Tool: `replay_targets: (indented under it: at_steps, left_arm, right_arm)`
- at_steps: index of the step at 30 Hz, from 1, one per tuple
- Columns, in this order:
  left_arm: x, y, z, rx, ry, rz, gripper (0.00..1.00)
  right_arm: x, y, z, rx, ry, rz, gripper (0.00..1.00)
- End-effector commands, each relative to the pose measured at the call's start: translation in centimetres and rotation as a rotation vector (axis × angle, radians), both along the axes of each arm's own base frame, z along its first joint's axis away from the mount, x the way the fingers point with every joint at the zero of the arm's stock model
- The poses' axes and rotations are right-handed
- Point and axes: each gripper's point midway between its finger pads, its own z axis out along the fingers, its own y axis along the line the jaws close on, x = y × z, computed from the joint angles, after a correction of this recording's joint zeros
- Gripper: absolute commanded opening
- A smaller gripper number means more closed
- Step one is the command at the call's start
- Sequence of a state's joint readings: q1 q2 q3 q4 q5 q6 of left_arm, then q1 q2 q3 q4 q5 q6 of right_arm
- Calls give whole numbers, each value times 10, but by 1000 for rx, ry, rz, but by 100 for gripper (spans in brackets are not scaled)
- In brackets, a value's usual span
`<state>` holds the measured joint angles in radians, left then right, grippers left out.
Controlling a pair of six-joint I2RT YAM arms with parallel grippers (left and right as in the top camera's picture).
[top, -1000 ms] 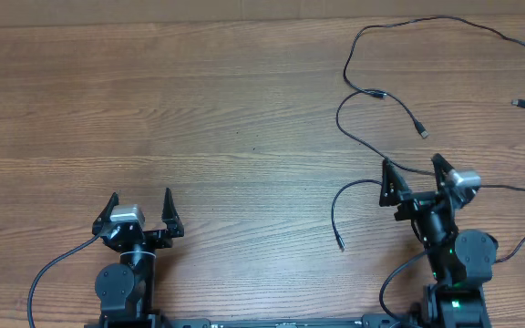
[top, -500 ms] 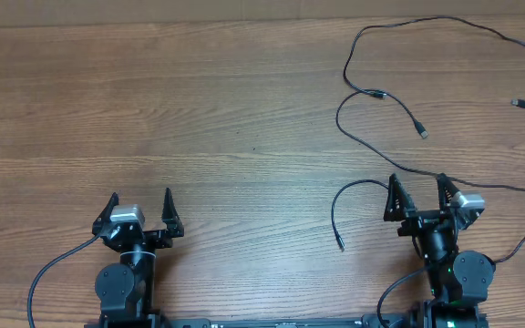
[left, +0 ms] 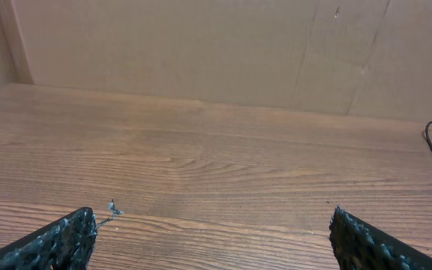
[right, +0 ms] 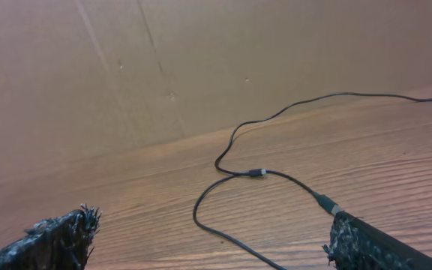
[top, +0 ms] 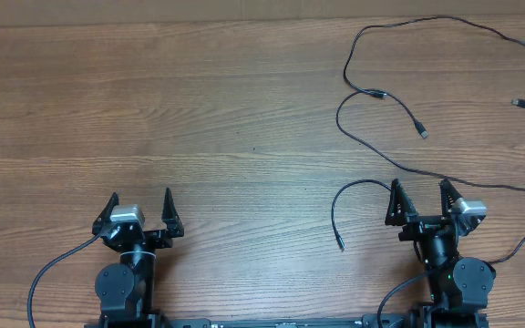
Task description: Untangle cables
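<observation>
Black pads on the right gripper (top: 417,189) stand wide apart with nothing between them. It hovers well above the near right of the wooden table (top: 244,109). The left gripper (top: 141,197) is just as wide and empty at the near left, well apart from any cord.

The cables (top: 346,71) are spread over the right side of the table. One long strand comes in from the far right edge, loops back on itself and ends in a small plug (top: 422,133). A second runs from that loop toward the near right and passes close by the right gripper's fingertips; whether it touches them I cannot tell. A short curl to the left of that gripper ends in a plug (top: 340,246). Two loose plug ends (top: 520,103) lie at the far right.

From the right wrist, a strand with a silver-tipped joint (right: 257,172) runs up to the right finger (right: 373,244).

These cords look light, limp and thin, likely to slide on the wood and slip through a pinch. The plugs and the joint are thicker and stiffer, so they seem the surest holds. Pulling one strand will probably drag its neighbours along, so a slow lift near the loop would suit.
</observation>
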<state>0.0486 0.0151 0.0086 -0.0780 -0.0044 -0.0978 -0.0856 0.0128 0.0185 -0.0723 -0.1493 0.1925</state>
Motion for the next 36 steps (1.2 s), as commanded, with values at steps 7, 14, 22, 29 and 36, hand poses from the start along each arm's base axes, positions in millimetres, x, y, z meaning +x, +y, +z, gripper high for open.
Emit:
replay_targets:
  at_steps: [7, 14, 22, 29, 36]
  left_arm:
    - [0, 2, 1, -3, -7, 10, 100]
    - [0, 2, 1, -2, -7, 10, 100]
    - [0, 2, 1, -3, -7, 9, 99]
    - [0, 2, 1, -3, -7, 9, 100]
    - [0, 2, 1, -2, -7, 9, 100]
  right_arm:
    - [0, -5, -2, -27, -3, -25, 100]
    - [0, -5, -3, -71, -3, -25, 100]
    - [0, -3, -3, -124, -8, -13, 100]
    - [0, -6, -4, -142, -7, -30, 100]
    - [0, -6, -3, -141, -8, -31, 100]
